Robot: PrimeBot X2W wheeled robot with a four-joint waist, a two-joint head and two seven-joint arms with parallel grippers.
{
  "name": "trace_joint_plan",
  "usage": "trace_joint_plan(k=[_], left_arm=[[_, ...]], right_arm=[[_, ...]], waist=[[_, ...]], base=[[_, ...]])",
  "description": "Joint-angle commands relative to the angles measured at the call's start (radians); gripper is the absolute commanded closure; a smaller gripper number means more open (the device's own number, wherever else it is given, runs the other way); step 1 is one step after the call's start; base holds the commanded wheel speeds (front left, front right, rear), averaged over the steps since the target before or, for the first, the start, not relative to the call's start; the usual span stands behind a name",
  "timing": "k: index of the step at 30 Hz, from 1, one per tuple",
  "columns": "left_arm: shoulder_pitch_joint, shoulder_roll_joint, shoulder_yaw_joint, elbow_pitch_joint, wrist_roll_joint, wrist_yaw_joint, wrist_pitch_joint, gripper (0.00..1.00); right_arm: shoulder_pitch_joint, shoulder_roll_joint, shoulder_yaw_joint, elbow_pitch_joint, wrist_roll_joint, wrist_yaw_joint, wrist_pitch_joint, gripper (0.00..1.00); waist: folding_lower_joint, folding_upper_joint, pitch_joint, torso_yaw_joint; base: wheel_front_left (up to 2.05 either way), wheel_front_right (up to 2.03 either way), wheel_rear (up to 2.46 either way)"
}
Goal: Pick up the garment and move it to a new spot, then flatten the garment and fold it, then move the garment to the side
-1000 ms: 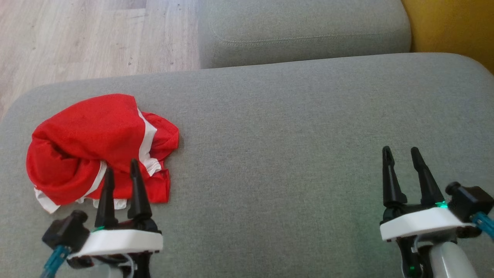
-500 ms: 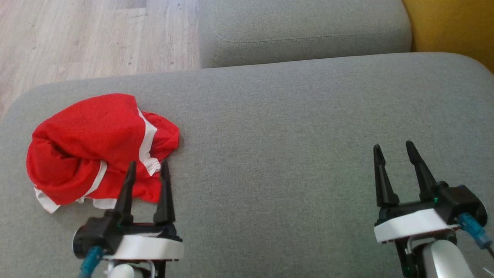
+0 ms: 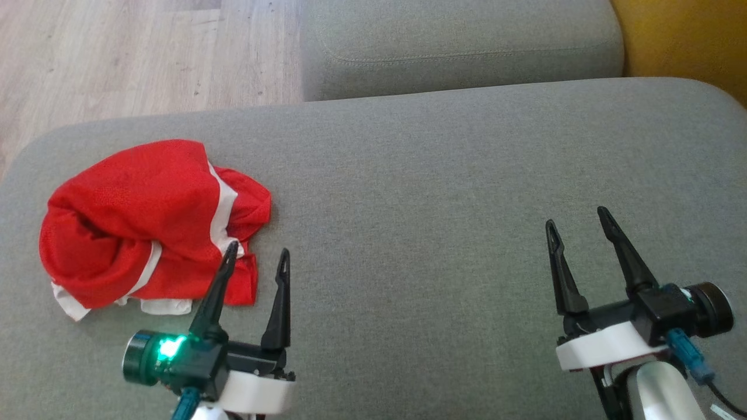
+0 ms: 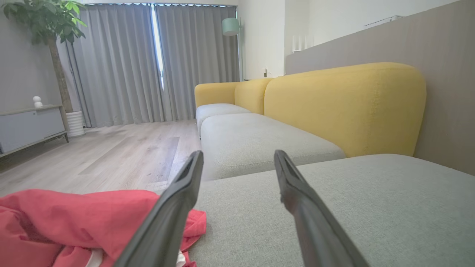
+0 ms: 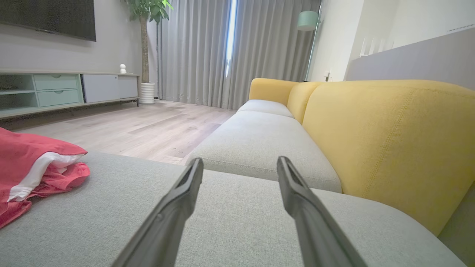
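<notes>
My left gripper [image 3: 258,248] has slid to the right since a second ago. Then its fingers stood in front of the near edge of the red garment [image 3: 134,216]. Now they point past the garment's near right corner, one finger crossing that corner in the head view and the other over bare grey fabric. The wrist has also turned, so its green light now shows on the left side. Its fingers stand wide apart and hold nothing, and I cannot tell whether the nearer one touches the cloth. My right gripper [image 3: 575,217] has drifted a little left and turned as well. Its fingers are spread just as wide, empty, above the right part of the seat cushion [image 3: 408,204] and well apart from the garment. The garment has not moved. It lies crumpled, red with white stripes, near the left edge of the cushion and closer to the far side. Beyond the far edge are a second grey cushion [image 3: 455,41] and the wooden floor [image 3: 117,52], with a yellow backrest [image 3: 683,35] at the far right corner.
</notes>
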Motion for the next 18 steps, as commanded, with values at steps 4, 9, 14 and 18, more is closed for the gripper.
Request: trace_joint_plan(k=[4, 9, 14, 18], left_arm=[[-0.027, -0.01, 0.035, -0.059, -0.01, 0.01, -0.023, 0.0], [-0.003, -0.043, 0.106, -0.072, -0.078, -0.04, -0.038, 0.0], [0.02, -0.057, 0.148, -0.035, -0.108, -0.098, -0.04, 0.0], [0.025, -0.06, 0.157, 0.01, -0.109, -0.118, -0.04, 0.0]], right_arm=[[-0.035, -0.009, 0.018, -0.05, 0.0, -0.001, -0.027, 0.0], [-0.02, -0.009, 0.003, -0.038, 0.121, -0.001, -0.042, 0.0], [-0.004, -0.009, -0.001, -0.001, 0.296, -0.001, -0.043, 0.0], [0.0, -0.009, 0.025, 0.044, 0.372, -0.001, -0.043, 0.0]], waist=[[0.0001, 0.0, 0.001, 0.001], [0.0001, 0.0, -0.001, 0.002], [0.0001, 0.0, -0.003, 0.0], [0.0001, 0.0, -0.005, -0.003]], base=[[0.0, 0.0, 0.0], [0.0, 0.0, 0.0], [0.0, 0.0, 0.0], [0.0, 0.0, 0.0]])
